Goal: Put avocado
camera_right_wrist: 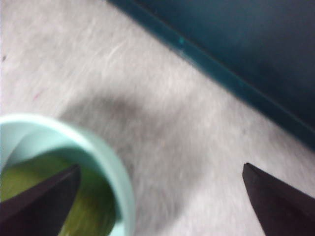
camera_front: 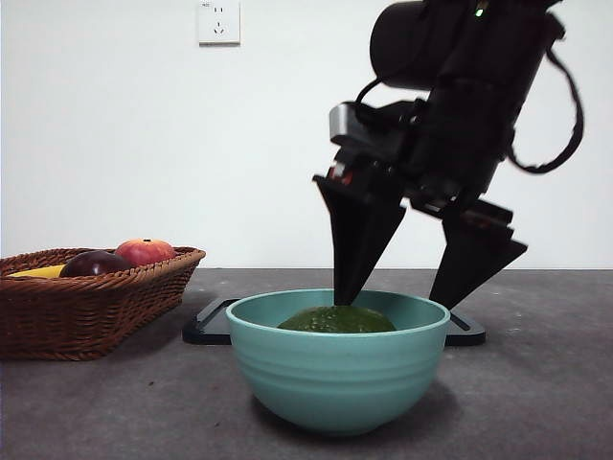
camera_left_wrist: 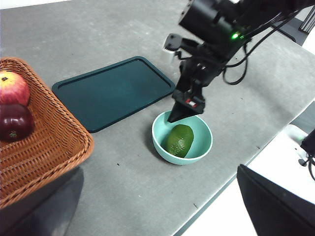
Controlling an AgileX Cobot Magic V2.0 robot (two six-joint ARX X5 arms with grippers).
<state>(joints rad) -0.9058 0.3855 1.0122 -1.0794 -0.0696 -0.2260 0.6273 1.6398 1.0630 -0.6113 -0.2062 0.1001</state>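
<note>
The dark olive-green avocado (camera_front: 335, 319) lies inside the teal bowl (camera_front: 335, 379) at the table's front middle. It also shows in the left wrist view (camera_left_wrist: 179, 140) and the right wrist view (camera_right_wrist: 29, 179). My right gripper (camera_front: 388, 302) is open and empty, low over the bowl's far side. One jaw tip is just above the avocado; the other is outside the bowl rim (camera_right_wrist: 120, 184), over the table. The same right gripper shows in the left wrist view (camera_left_wrist: 179, 115) and the right wrist view (camera_right_wrist: 161, 169). My left gripper (camera_left_wrist: 160, 168) is open and empty, held back high above the table.
A dark teal tray (camera_left_wrist: 113, 91) lies flat behind the bowl. A wicker basket (camera_front: 96, 307) at the left holds a red-orange apple (camera_front: 144, 251), a dark purple fruit (camera_front: 94, 264) and something yellow (camera_front: 38, 272). The table's edge (camera_left_wrist: 231, 177) runs close to the bowl.
</note>
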